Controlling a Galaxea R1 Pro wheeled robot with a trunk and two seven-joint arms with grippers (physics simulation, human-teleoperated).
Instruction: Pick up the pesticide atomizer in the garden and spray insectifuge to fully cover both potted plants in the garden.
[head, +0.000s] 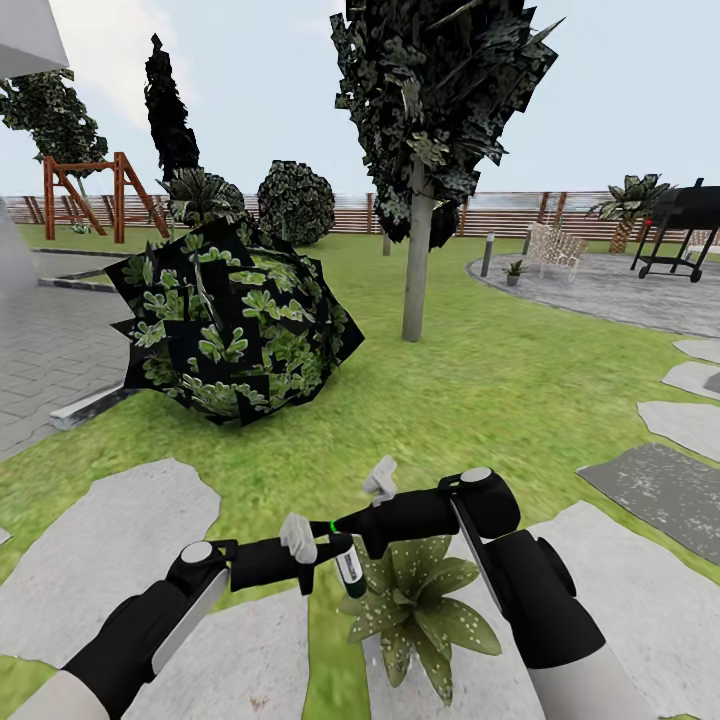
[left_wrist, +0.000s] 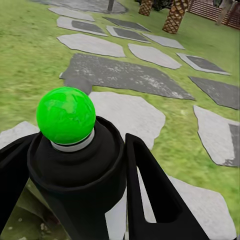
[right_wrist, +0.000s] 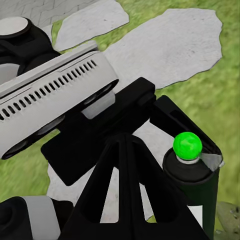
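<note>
Green-tipped pesticide atomizer (head: 349, 567) sits clamped in the left tool (head: 322, 548) beside a potted plant (head: 425, 610); right tool's (head: 385, 490) opening unclear.

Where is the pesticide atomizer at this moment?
In the head view, the pesticide atomizer hangs low at centre, clamped in the left gripper, just above the speckled potted plant.

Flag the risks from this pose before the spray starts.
1. The left pincer holds the pesticide atomizer just beside the right pincer; the arms could collide.
2. The bottle hangs off the potted plant's near edge, so the far leaves may stay uncovered.
3. The second potted plant sits far off by the patio; driving there risks loosening the grip.
</note>
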